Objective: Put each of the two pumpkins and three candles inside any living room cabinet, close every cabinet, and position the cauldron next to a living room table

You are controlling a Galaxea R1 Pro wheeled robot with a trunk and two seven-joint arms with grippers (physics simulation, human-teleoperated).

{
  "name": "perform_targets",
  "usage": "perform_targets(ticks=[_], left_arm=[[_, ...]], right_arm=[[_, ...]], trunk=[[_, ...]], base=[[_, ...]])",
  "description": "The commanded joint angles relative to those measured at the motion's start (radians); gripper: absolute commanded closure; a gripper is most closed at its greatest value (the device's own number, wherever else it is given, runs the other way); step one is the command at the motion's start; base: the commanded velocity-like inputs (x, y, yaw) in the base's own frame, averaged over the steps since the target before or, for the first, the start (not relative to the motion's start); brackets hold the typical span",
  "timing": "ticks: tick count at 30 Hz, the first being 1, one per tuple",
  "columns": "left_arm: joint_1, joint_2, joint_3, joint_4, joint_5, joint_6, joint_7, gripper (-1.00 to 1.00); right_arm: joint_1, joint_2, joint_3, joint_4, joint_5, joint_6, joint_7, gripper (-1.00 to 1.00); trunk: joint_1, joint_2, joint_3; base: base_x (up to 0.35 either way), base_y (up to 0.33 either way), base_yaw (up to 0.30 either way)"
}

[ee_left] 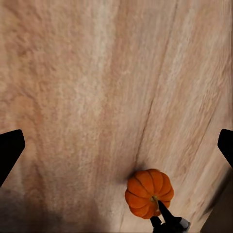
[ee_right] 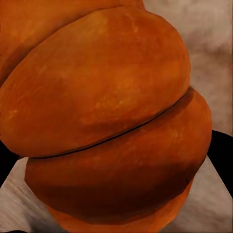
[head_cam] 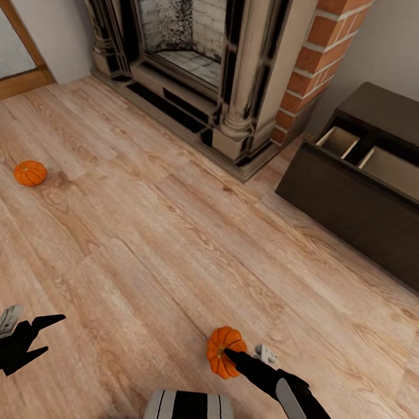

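While gripped, near pumpkin (head_cam: 223, 351) between right fingers (head_cam: 232, 357), above floor (head_cam: 168, 244).

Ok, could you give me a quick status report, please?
Right tool shut on near pumpkin. Left tool open, empty. Second pumpkin on floor. Cabinet open, path looks clear.

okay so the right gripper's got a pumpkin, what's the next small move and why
Probably carry it up and rightward toward the cabinet. The right gripper appears shut on the near pumpkin, which crowds the right wrist view, and the cabinet's top is already open, showing pale compartments. The other pumpkin on the floor can wait for the open left gripper.
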Motion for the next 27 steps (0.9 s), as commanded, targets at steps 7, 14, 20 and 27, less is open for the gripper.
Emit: perform_targets(ticks=[7, 14, 20, 27], left_arm=[[0.000, 0.000, 0.001, 0.000, 0.010, 0.004, 0.010, -1.00], [0.000, 0.001, 0.001, 0.001, 0.010, 0.004, 0.010, -1.00], [0.000, 0.002, 0.002, 0.001, 0.010, 0.004, 0.010, -1.00], [0.000, 0.003, 0.003, 0.001, 0.010, 0.004, 0.010, -1.00]], right_arm=[[0.000, -0.004, -0.005, -0.006, -0.013, 0.060, 0.134, 1.00], [0.000, -0.004, -0.010, -0.083, -0.021, 0.105, 0.395, 1.00], [0.000, -0.015, -0.007, -0.191, -0.096, 0.151, 0.462, 1.00], [0.000, -0.020, -0.006, -0.195, -0.108, 0.154, 0.468, 1.00]], trunk=[[-0.003, 0.001, 0.027], [-0.006, 0.003, 0.054], [-0.009, 0.004, 0.077], [-0.012, 0.006, 0.104]], base=[[0.000, 0.000, 0.000], [0.000, 0.000, 0.000], [0.000, 0.000, 0.000], [0.000, 0.000, 0.000]])
